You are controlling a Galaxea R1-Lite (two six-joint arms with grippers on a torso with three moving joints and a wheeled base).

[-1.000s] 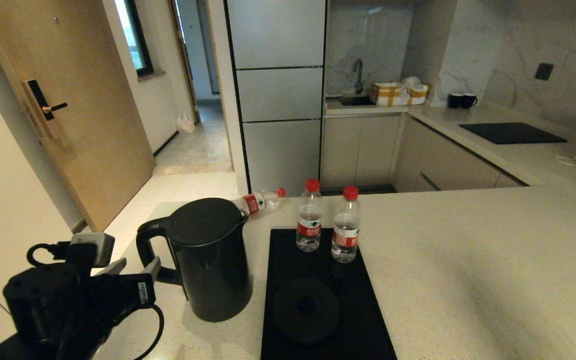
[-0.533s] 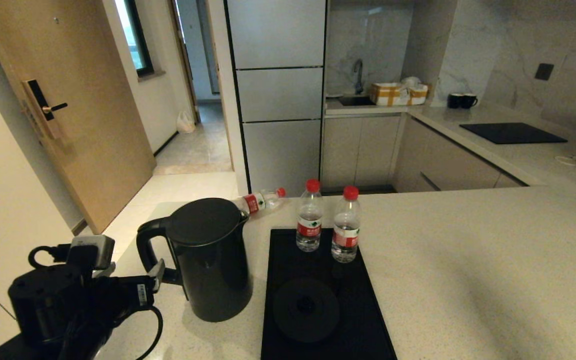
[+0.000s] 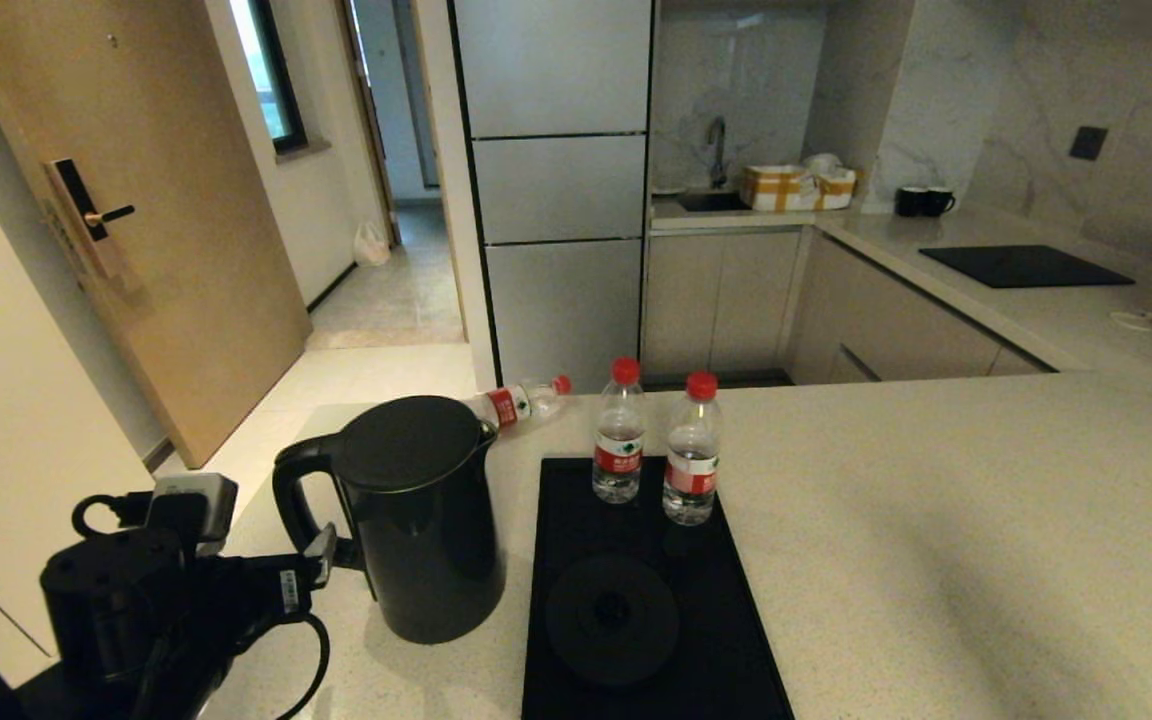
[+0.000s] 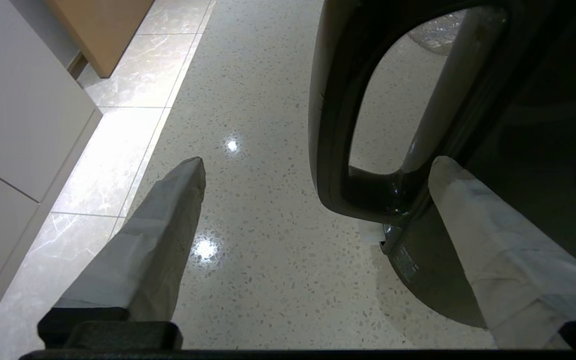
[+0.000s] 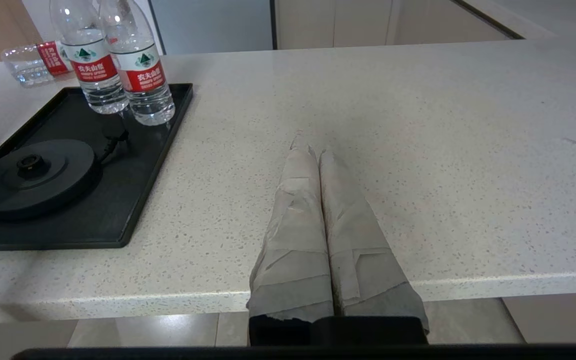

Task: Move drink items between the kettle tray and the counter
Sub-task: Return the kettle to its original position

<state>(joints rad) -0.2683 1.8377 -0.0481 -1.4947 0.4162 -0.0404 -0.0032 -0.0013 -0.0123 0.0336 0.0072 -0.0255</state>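
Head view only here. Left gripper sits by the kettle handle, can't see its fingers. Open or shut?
Observer: Open. In the left wrist view the left gripper has its fingers spread, the kettle's loop handle between them, neither visibly touching.
Operator: Right arm? Not in my view.
Observer: Right gripper is shut, empty, hovering at the counter's near edge, beside the kettle tray.
Operator: Anything plugged into the base disc?
Observer: Right wrist view shows a short black cord leaving the base disc toward the two upright water bottles.
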